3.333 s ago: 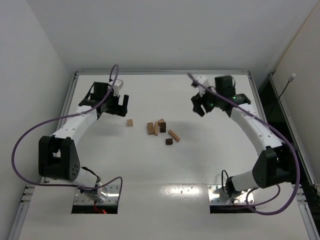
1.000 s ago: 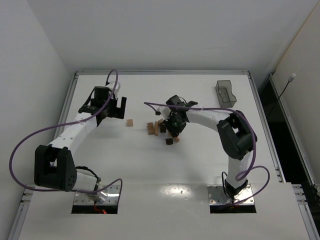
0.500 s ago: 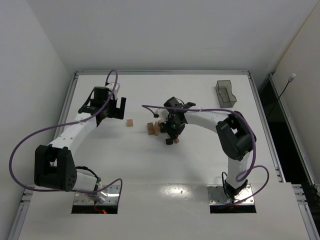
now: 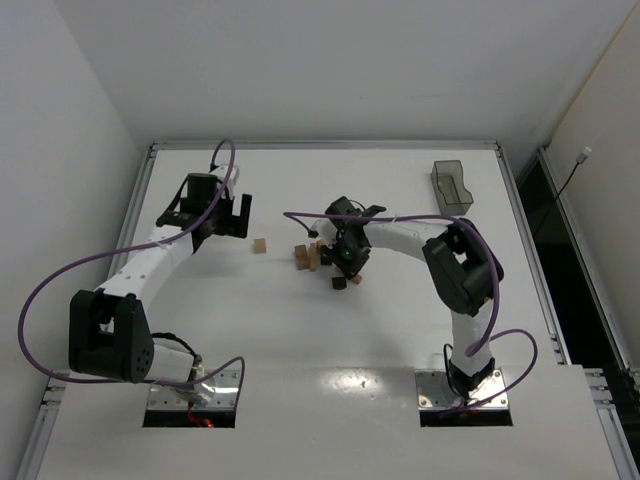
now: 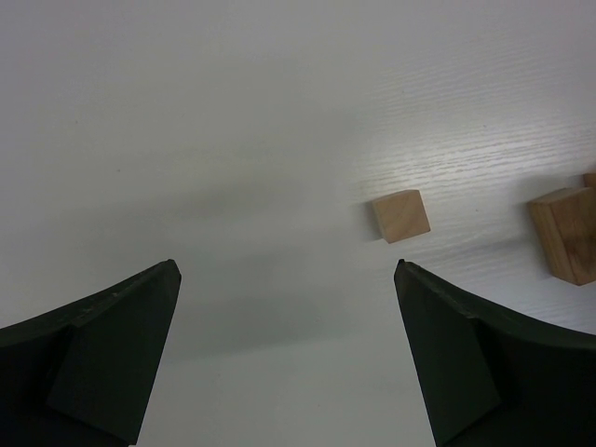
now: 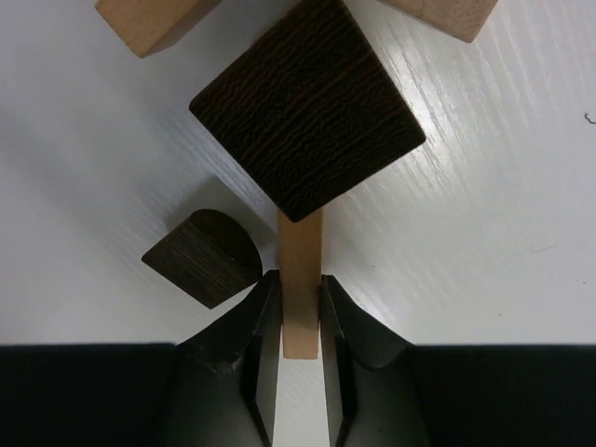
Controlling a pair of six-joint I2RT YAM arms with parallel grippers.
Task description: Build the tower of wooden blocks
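No wood block tower stands on the table; only loose wooden blocks [image 4: 308,256] lie scattered mid-table. My right gripper [image 4: 347,262] [image 6: 300,284] is down among them, shut on a thin tan plank [image 6: 301,242] that stands on edge between its fingers. The plank's far end touches a dark brown cube [image 6: 307,107]. A dark half-round block [image 6: 207,258] lies just left of the fingers. My left gripper [image 4: 232,215] [image 5: 285,265] hovers open over bare table, with a small tan cube [image 4: 260,245] [image 5: 401,215] ahead and to its right.
A dark translucent tray [image 4: 450,186] sits at the back right. A small dark block [image 4: 339,283] lies nearest the front of the cluster. More tan blocks [image 6: 149,19] lie beyond the dark cube, and another tan block [image 5: 566,233] shows at the left wrist view's right edge.
The right gripper's jaws have closed onto the thin tan plank, and the wrist has come down into the cluster. The left arm has not moved.
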